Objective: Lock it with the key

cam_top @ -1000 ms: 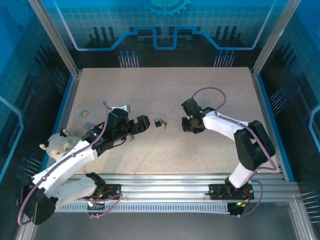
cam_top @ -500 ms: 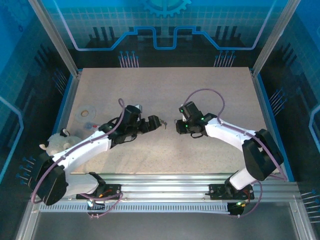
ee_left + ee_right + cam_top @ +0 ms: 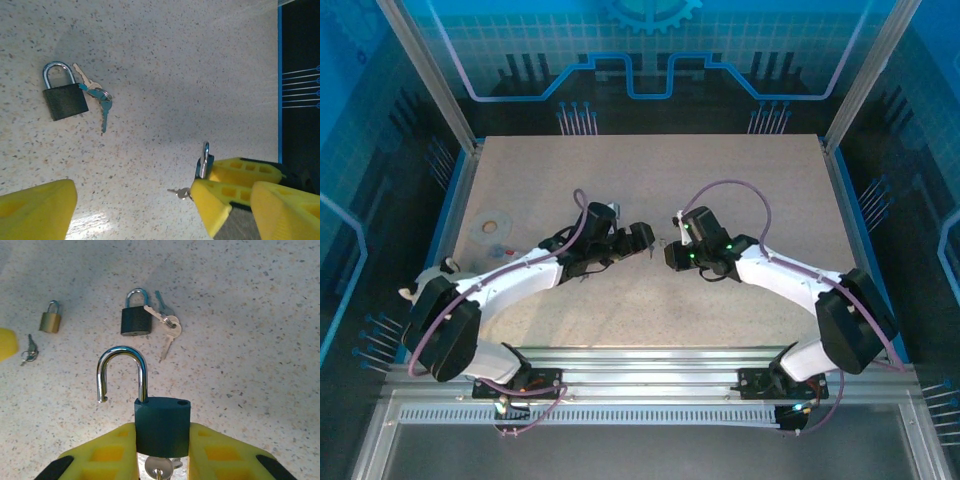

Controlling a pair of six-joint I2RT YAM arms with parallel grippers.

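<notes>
Judging by your right wrist view, you are partway through: the padlock (image 3: 162, 422) is up off the table (image 3: 250, 315), pinched by its body between the right gripper's (image 3: 162, 432) fingers, and a key (image 3: 159, 470) sits in its underside. Its shackle (image 3: 122, 371) stands swung open, so pressing it home and turning the key look left to do. Your left gripper (image 3: 642, 238) hangs spread wide just beside the lock, holding nothing. Another dark padlock (image 3: 135, 320) lies on the table beyond.
</notes>
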